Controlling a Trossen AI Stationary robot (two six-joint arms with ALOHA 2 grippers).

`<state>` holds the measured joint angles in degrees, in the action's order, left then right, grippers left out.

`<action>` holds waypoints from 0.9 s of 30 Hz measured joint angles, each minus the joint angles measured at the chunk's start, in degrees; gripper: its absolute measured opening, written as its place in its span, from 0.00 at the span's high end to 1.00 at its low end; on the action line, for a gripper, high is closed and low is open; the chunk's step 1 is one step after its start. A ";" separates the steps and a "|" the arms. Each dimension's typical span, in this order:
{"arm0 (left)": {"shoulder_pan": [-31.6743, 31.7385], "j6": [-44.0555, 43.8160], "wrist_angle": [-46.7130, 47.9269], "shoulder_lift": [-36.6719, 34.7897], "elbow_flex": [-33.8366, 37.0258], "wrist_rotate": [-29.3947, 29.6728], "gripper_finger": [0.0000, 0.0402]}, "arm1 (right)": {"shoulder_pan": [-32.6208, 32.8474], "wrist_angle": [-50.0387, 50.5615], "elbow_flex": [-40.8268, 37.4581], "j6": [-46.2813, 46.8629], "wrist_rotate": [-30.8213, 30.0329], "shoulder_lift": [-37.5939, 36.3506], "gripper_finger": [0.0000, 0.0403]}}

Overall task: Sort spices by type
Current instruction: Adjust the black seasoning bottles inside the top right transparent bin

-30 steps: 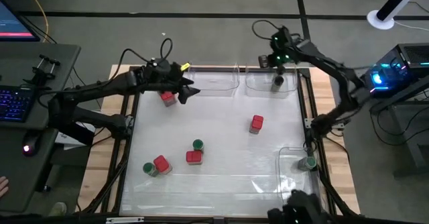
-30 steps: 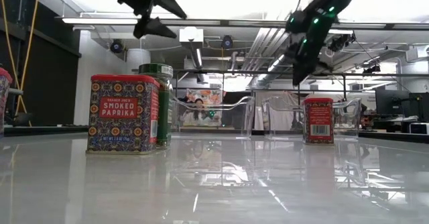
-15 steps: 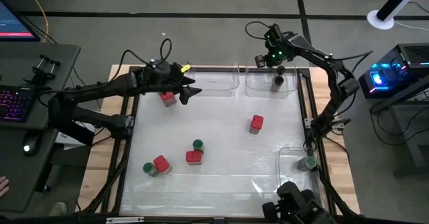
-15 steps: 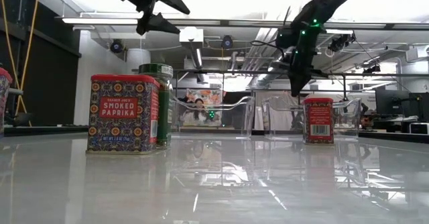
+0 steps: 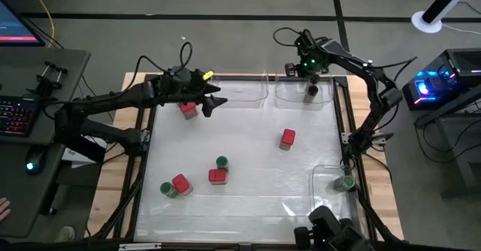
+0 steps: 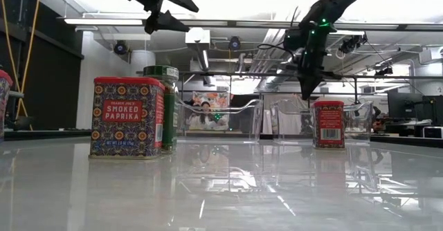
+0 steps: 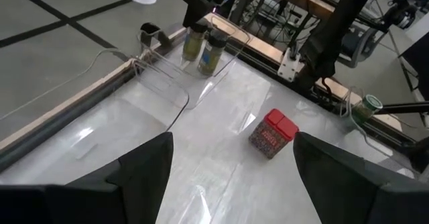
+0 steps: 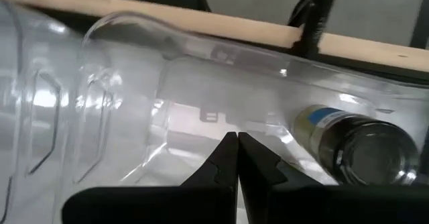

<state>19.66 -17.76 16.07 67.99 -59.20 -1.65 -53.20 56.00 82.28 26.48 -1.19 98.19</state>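
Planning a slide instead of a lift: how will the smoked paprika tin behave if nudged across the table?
The smoked paprika tin looks squarish and flat-sided, so it should slide, not roll. The white table is glossy, so it probably skids easily. The green-capped jar stands right beside it, so a push may carry both.

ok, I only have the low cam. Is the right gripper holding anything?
Observer: No. Its wrist view shows the right gripper shut on nothing, over a clear bin at the table's back right.
Operator: Anything in that bin?
Observer: A dark-capped jar. The left wrist view shows a second jar beside it.
Operator: And the left?
Observer: From above, the left gripper is open and empty, beside a red-capped jar at the back left.
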 joint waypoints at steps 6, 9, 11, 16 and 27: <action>0.00 1.40 -0.28 0.00 0.35 0.00 0.26 | -0.86 -0.22 -0.02 1.76 -0.49 -0.02 1.00; 0.00 1.42 0.07 0.00 0.37 0.00 0.26 | -0.81 1.92 -0.04 1.77 -2.77 -0.02 1.00; 0.00 1.44 -0.01 0.00 0.37 0.00 0.26 | -0.77 2.86 -0.48 1.79 -5.19 -0.02 1.00; 0.04 1.53 -0.01 0.00 0.37 0.81 0.26 | -1.61 1.97 -1.71 3.43 -5.85 -0.04 1.00; 0.09 1.51 0.30 0.00 0.39 1.07 0.26 | -2.32 -2.31 -5.27 6.14 -5.91 -0.04 1.00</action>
<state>19.75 -16.25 16.37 67.99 -58.81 -0.58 -55.53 53.70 77.01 32.61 -7.10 98.15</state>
